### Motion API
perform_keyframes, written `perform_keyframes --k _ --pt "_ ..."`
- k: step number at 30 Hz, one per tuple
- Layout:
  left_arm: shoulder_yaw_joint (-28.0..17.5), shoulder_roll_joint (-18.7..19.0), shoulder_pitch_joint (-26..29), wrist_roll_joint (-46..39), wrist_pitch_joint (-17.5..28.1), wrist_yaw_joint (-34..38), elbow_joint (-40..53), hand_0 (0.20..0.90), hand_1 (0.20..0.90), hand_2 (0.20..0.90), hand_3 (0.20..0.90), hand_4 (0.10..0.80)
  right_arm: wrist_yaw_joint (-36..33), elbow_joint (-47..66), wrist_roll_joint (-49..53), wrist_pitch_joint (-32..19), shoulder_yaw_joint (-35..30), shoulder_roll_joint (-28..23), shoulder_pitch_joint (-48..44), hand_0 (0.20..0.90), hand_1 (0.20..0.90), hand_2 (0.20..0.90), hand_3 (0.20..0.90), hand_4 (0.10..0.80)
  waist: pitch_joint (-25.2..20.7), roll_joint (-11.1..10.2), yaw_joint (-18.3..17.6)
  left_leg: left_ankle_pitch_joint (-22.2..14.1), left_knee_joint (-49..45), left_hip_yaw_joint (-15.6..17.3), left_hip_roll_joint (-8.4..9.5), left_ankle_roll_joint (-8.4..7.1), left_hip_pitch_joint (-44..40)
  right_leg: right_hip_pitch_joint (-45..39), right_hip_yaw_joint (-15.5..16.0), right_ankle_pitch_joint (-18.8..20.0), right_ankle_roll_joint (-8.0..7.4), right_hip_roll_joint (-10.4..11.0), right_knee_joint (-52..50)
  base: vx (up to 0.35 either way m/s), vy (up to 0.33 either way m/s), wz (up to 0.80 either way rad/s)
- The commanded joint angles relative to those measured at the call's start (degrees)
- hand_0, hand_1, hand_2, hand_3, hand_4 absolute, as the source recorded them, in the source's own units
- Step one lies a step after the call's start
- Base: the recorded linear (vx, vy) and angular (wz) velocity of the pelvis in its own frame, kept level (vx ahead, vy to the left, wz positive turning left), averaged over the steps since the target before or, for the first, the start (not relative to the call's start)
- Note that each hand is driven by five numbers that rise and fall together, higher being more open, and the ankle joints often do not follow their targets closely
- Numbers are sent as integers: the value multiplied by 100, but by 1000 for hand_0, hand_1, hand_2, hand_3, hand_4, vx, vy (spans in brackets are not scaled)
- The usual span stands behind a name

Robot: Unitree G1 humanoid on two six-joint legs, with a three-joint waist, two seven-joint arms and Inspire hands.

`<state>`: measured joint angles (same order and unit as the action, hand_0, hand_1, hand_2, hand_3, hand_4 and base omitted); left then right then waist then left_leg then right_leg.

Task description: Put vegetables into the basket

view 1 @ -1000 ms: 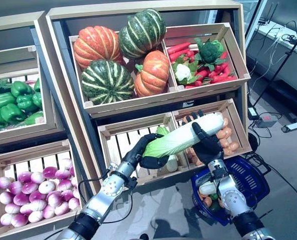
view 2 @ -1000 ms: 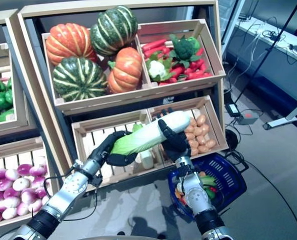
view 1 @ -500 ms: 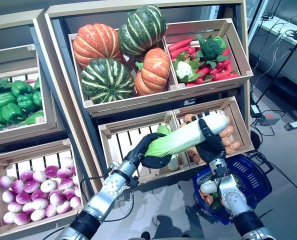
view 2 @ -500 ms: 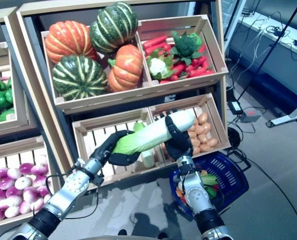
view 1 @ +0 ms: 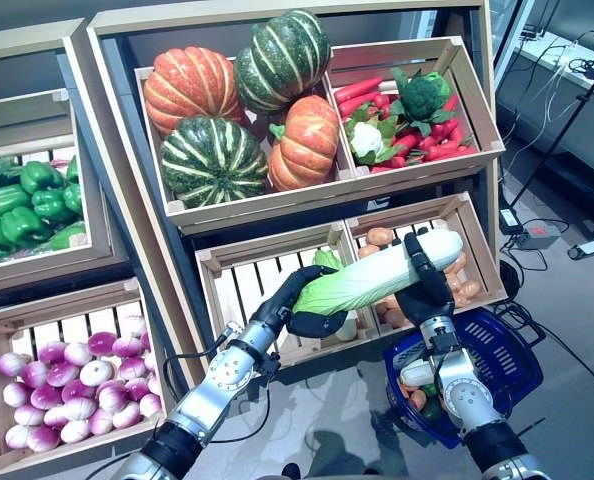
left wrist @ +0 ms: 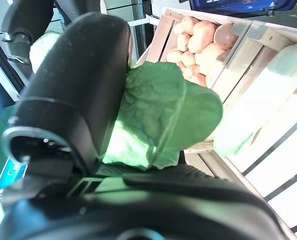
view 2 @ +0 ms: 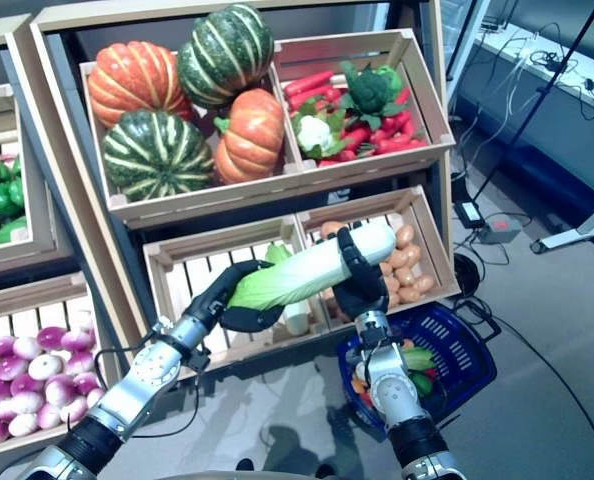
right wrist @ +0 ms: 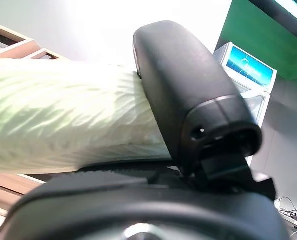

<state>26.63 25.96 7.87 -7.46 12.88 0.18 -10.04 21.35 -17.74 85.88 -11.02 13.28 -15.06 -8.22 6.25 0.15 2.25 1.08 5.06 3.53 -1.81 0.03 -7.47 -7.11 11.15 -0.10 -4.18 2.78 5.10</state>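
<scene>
Gripping long pale-green napa cabbage (view 1: 377,278): left hand (view 1: 299,308) curled round leafy end, right hand (view 1: 424,288) clasping white end, above blue plastic basket (view 1: 497,362).

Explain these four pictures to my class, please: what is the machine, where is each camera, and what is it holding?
This is a humanoid robot with two silver-grey arms ending in dark hands. The two wide pictures come from a stereo camera on its head, looking down at a wooden vegetable stand. The two close-ups come from cameras on its wrists.

The left robot hand grips the leafy green end of a long napa cabbage, and the right robot hand curls round its pale end. In the wrist views the dark hand fills most of the frame, with the cabbage past it.

Behind are crates of pumpkins, mixed red and green vegetables, potatoes, green peppers and purple-white turnips. A blue basket, already holding some vegetables, sits on the floor below the right arm.
</scene>
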Motion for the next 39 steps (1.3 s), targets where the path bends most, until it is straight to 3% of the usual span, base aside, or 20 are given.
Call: perform_keyframes --k 1,7,16,30,39 --pt "522 22 734 221 224 -387 132 900 900 900 900 800 298 489 -82 -511 -623 276 -1157 300 300 300 300 400 -293 -196 -79 -89 -6 -48 106 -26 117 -31 -162 352 -46 227 -10 0 0 0" --pt "425 61 615 117 -57 -305 -168 900 900 900 900 800 112 204 -345 -526 -679 114 -928 300 300 300 300 400 -319 -184 -147 -100 -6 8 75 -40 93 -26 -215 353 -56 212 -10 18 5 -1" --pt "-53 101 -326 491 -22 30 -1092 900 900 900 900 800 -33 -577 -376 -676 -1192 93 134 300 300 300 300 400 -218 -133 -301 -48 -6 179 3 -40 128 111 -367 421 -56 170 -38 6 1 -8" --pt "-178 5 -8 476 -159 353 -2002 900 900 900 900 800 -481 -1934 -360 -880 -1844 -311 -120 300 300 300 300 400 -38 -90 -347 -75 -6 179 -34 -85 56 59 -436 426 -37 140 -21 16 -23 -6" --pt "-113 206 139 -262 -115 147 -1500 900 900 900 900 800 -1673 -2892 -1573 -1283 -2238 -1136 -785 300 300 300 300 400 37 -56 -151 -77 -22 117 -20 -89 46 27 -347 409 -4 149 -66 60 -49 0"
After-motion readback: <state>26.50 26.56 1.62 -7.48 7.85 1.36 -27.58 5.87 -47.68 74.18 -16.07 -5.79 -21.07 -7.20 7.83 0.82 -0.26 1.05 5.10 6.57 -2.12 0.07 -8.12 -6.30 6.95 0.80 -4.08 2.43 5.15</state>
